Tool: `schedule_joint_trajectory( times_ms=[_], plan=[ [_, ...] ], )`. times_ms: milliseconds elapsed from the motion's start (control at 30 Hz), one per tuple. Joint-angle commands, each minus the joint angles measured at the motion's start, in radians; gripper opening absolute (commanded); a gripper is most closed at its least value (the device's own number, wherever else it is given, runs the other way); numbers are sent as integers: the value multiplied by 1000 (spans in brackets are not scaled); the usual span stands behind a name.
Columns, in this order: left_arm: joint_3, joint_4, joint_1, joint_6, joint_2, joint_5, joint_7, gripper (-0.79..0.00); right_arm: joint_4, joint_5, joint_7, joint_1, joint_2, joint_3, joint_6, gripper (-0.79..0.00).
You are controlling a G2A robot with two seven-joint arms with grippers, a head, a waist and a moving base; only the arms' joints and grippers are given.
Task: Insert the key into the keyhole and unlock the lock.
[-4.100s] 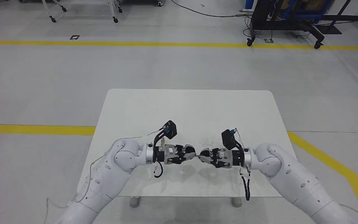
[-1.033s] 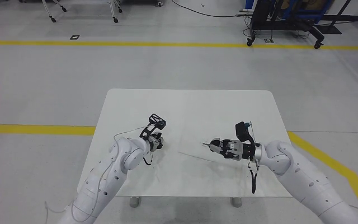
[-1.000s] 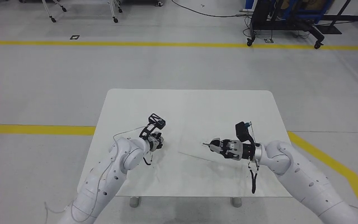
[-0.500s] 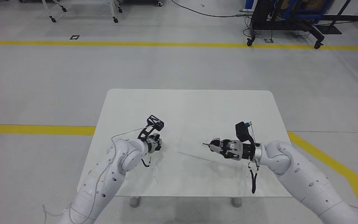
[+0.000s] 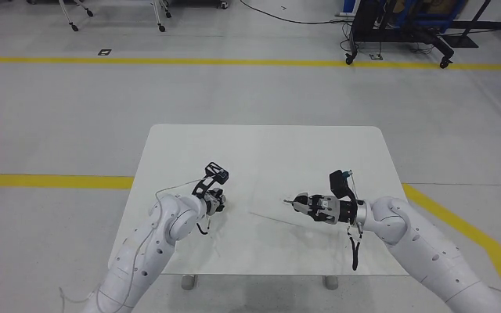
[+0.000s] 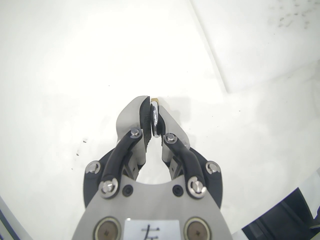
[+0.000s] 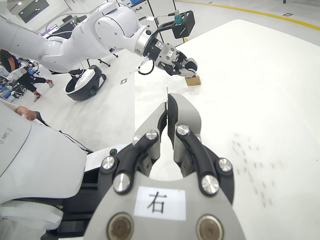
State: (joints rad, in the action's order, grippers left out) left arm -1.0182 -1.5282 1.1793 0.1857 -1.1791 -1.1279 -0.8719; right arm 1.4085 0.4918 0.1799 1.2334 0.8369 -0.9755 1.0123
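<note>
A small brass padlock [image 7: 193, 81] rests on the white table [image 5: 266, 149], left of centre. My left gripper [image 6: 152, 101] is shut on its silver shackle [image 6: 155, 122], and only a sliver of the brass body shows past the fingertips. In the top view the left gripper [image 5: 218, 202] sits low over the table. My right gripper [image 7: 167, 102] is shut on the key, whose thin blade [image 7: 166, 94] sticks out past the pads and points toward the padlock. The right gripper [image 5: 291, 203] hangs above the table's middle, well apart from the lock.
Dark scuff marks [image 7: 250, 156] dot the table near the right arm. The table's front edge [image 5: 258, 273] lies close under both arms. Open tabletop stretches behind the grippers toward the far edge.
About four seconds ago both grippers met at the table's centre; they now stand apart. Over the last second the left gripper sank slightly with the padlock. The right arm stayed still.
</note>
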Motion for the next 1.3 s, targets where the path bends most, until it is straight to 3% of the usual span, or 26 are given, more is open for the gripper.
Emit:
schedule_joint_trajectory(
  times_ms=[0,300,567,800,967,1100,1200,1267],
  plan=[
    [-3,0,1,12,2,-4,-11,-785,0,0,0,0,0,0,0,-785],
    [-22,-23,20,-9,6,-38,26,-785,0,0,0,0,0,0,0,-785],
    [-66,-48,66,31,8,36,205,-785,0,0,0,0,0,0,0,-785],
    [-66,-48,66,31,8,36,205,-785,0,0,0,0,0,0,0,-785],
    [-143,53,72,156,-5,540,297,-785,21,-5,-29,8,11,10,-41,-785],
    [-145,189,11,225,-21,895,237,-785,18,-18,-92,1,28,19,-64,-785],
    [-111,262,-58,241,-34,981,185,-785,11,-1,-135,-3,38,21,-59,-785],
    [-111,262,-58,241,-34,981,185,-785,11,1,-140,-3,39,21,-55,-785]
  ],
)
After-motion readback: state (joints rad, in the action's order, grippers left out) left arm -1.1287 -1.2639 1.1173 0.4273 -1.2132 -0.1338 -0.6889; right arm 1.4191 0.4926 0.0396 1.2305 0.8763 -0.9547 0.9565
